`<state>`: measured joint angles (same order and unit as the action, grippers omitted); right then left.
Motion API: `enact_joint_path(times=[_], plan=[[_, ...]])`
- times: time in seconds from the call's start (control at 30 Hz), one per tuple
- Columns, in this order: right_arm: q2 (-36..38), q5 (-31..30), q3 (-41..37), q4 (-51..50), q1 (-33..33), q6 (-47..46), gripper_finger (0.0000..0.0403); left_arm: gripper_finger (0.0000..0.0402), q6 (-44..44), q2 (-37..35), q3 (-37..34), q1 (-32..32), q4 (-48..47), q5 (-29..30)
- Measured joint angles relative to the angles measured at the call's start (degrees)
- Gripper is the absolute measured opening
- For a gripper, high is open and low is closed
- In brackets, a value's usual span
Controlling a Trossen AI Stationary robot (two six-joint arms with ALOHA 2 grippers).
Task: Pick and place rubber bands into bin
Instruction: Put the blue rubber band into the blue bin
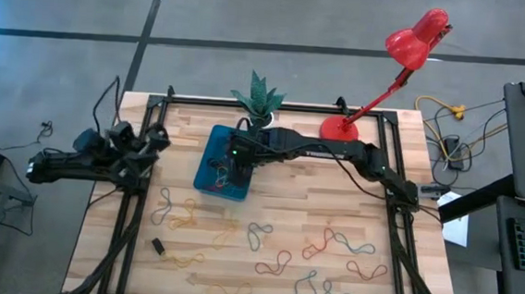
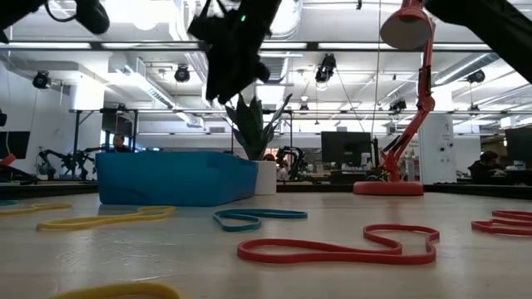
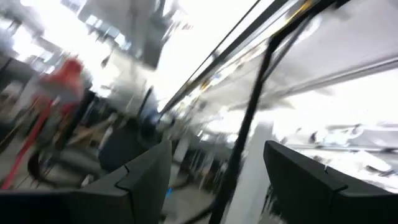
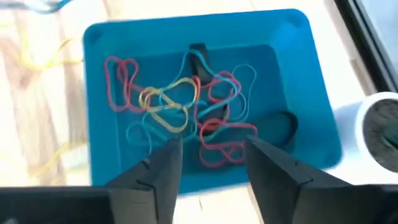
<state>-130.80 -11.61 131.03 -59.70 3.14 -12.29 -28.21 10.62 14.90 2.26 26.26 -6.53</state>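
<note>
The teal bin [image 1: 211, 142] stands on the wooden table left of centre, seen close in the right wrist view [image 4: 186, 28] and side-on in the low view [image 2: 174, 178]. A tangle of red, yellow, teal and dark rubber bands [image 4: 186, 106] lies on its floor. My right gripper [image 4: 211, 146] hangs open over the bin, pointing steeply down [image 1: 233, 164], with nothing between its fingers. Several more rubber bands [image 1: 277, 264] lie loose on the near half of the table [image 2: 332, 247]. My left gripper [image 1: 156, 144] is moving, open, at the table's left edge, tipped upward [image 3: 217, 149].
A white pot with a green plant [image 1: 258, 105] stands right behind the bin. A red desk lamp [image 1: 343, 127] has its base at the far edge. A small black object [image 1: 157, 246] lies near the front left. Black frame rails run along both table sides.
</note>
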Motion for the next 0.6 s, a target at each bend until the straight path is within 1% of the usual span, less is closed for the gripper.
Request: enact_joint_path(times=[0.1, 0.23, 0.33, 0.4, 0.43, 0.5, 0.6], plan=[[1.8, -0.3, 0.0, -3.1, -0.3, 0.2, 0.0175, 0.0240, 0.0, 0.8, 0.1, 0.0, 4.5, -1.5], [2.7, -0.5, -0.1, -7.2, 0.0, -1.0, 0.0184, 0.0240, -0.2, 1.7, -0.1, 0.0, 4.3, -1.8], [3.4, 0.9, -0.2, -7.8, -0.4, -1.0, 0.0185, 0.0240, -4.3, 3.4, -0.1, 0.0, 4.6, -2.0], [3.9, 1.4, -0.2, -7.7, -0.7, -1.0, 0.0185, 0.0240, -6.4, 5.3, 0.6, 0.0, 4.1, -0.8], [4.1, 1.4, -0.2, -7.8, -0.8, -0.9, 0.0185, 0.0240, -8.2, 6.0, 1.0, 0.0, 2.7, -0.6], [4.2, 1.4, -0.3, -7.9, -0.8, -0.9, 0.0185, 0.0238, -12.5, 7.1, 2.4, -0.1, -4.1, -1.0], [4.2, 1.3, -0.4, -9.6, -1.0, -0.8, 0.0185, 0.0229, -14.8, 8.0, 6.1, -0.2, -21.3, -3.1]])
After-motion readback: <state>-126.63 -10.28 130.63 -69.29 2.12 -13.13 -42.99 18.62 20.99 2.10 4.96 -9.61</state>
